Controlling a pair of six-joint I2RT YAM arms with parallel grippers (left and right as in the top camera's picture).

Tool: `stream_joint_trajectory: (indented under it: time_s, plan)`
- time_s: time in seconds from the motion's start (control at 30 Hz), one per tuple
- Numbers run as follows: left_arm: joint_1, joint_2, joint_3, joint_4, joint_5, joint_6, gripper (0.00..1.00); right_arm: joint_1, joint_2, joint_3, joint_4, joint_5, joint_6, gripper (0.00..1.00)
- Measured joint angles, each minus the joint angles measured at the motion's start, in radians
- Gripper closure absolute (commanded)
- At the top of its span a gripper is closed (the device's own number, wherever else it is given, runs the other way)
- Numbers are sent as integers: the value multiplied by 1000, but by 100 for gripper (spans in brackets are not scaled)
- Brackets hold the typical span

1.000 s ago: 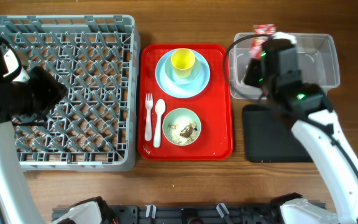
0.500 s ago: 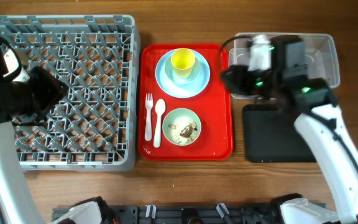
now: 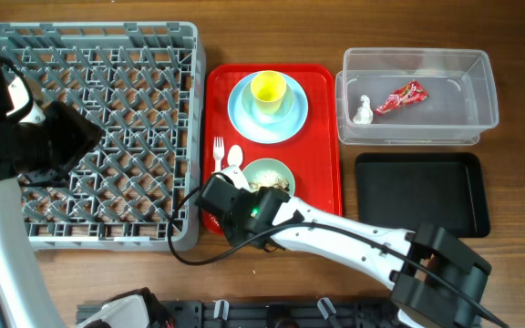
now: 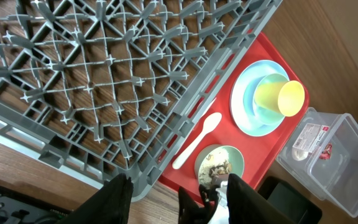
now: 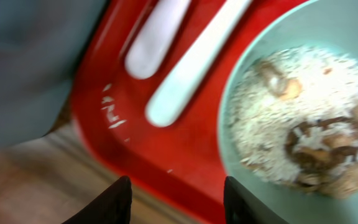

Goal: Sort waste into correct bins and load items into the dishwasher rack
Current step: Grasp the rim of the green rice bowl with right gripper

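My right gripper (image 3: 230,195) (image 5: 179,205) is open and empty, low over the front left corner of the red serving tray (image 3: 322,182), beside the pale green bowl (image 3: 277,172) of rice scraps (image 5: 303,124). The white fork (image 3: 217,150) and spoon (image 3: 234,157) lie just past it; their handles show in the right wrist view (image 5: 191,68). The yellow cup (image 3: 268,89) stands on the blue plate (image 3: 240,114). The red wrapper (image 3: 399,97) and white tissue (image 3: 363,111) lie in the clear tub (image 3: 486,64). My left gripper (image 3: 66,137) (image 4: 179,202) is open over the grey rack (image 3: 89,36).
The black tray (image 3: 422,194) sits in front of the clear tub at the right. The right arm stretches across the table's front edge from the lower right. Bare wood lies in front of the rack and the red tray.
The right arm swung from the clear tub across to the front left of the red tray. The red wrapper it held now lies in the tub. The left arm has not moved.
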Motion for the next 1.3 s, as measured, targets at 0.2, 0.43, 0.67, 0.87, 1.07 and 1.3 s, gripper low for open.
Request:
stream_joint_trajectory:
  time_s: [0.2,0.43,0.67,0.87,1.07,1.3]
  plan:
    - [0,0,0,0,0,0,50,0,0,-1,75,76,-39,55]
    - [0,0,0,0,0,0,50,-2,0,-1,120,135,-84,60]
    - [0,0,0,-1,0,0,49,-26,74,-2,123,152,-90,63]
    - [0,0,0,-3,0,0,49,-26,75,-2,105,150,-94,76]
    - [0,0,0,-3,0,0,49,-26,75,-2,66,137,-94,83]
    - [0,0,0,-3,0,0,49,-26,75,-2,45,127,-93,96]
